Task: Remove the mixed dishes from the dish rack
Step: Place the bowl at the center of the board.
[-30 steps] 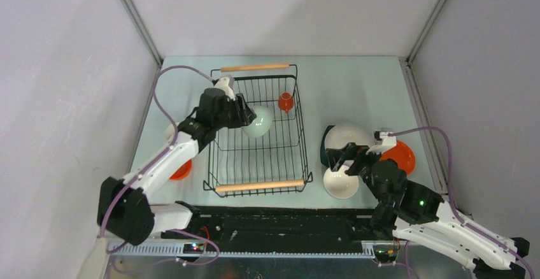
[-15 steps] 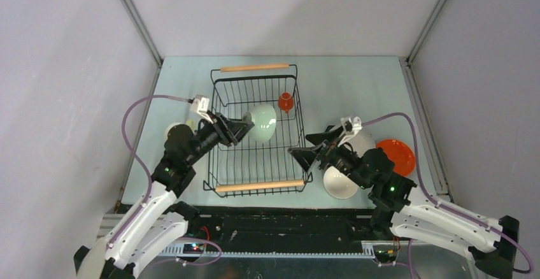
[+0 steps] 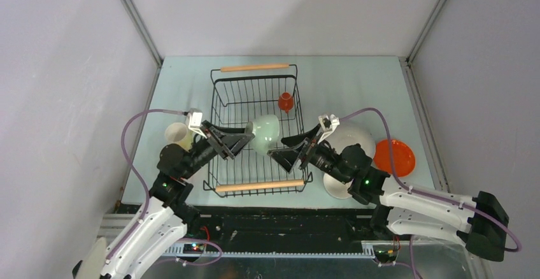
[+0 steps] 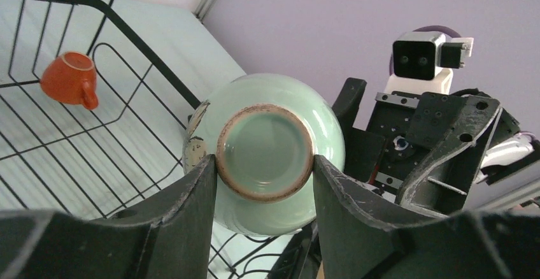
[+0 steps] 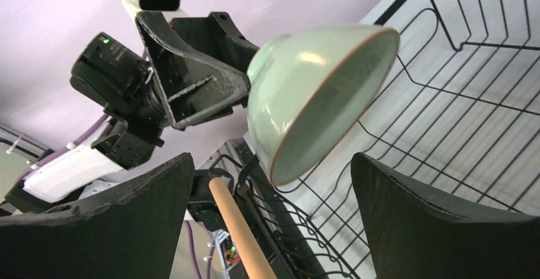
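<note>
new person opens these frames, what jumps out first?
The pale green bowl, pinched by its foot ring between the left fingers, hangs tipped sideways over the dish rack. The right fingers stand wide open facing its mouth, like a handover. One small orange cup lies in the rack's far end.

White-shelled arms (image 3: 423,201), black joints (image 3: 170,160) — looping lilac cables (image 3: 137,121), green lights (image 3: 367,181), matte black fingers (image 4: 191,196)

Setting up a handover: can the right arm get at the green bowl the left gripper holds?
Probably yes. The right gripper is open and faces the green bowl, with nothing between; the left gripper pinches only its foot.
</note>
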Action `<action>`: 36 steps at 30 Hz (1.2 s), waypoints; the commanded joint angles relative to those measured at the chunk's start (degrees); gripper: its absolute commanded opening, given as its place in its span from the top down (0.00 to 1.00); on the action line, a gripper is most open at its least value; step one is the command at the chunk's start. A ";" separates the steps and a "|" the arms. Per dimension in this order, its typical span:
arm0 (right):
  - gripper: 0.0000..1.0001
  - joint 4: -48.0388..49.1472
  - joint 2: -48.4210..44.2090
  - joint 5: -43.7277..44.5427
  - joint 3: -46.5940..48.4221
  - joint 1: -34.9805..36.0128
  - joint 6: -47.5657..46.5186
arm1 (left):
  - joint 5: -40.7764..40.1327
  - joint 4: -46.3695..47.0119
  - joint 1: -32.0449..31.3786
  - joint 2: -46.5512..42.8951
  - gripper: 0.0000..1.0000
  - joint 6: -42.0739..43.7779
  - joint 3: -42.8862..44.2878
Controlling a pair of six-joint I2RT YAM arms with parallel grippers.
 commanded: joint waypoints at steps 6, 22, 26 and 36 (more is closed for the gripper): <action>0.11 13.05 4.88 -1.27 0.81 2.00 3.97 | 2.23 12.75 -1.72 0.05 1.00 -4.84 -0.97; 0.85 24.12 10.75 3.38 0.46 3.55 8.58 | 1.77 15.41 -3.88 0.18 1.00 -6.23 -3.38; 1.00 25.16 11.47 3.21 0.46 3.48 9.15 | 1.78 15.24 -4.09 0.59 1.00 -6.25 -3.39; 1.00 24.46 9.70 1.21 0.46 3.62 6.72 | -0.27 11.04 -4.18 -0.28 0.66 -4.67 -2.72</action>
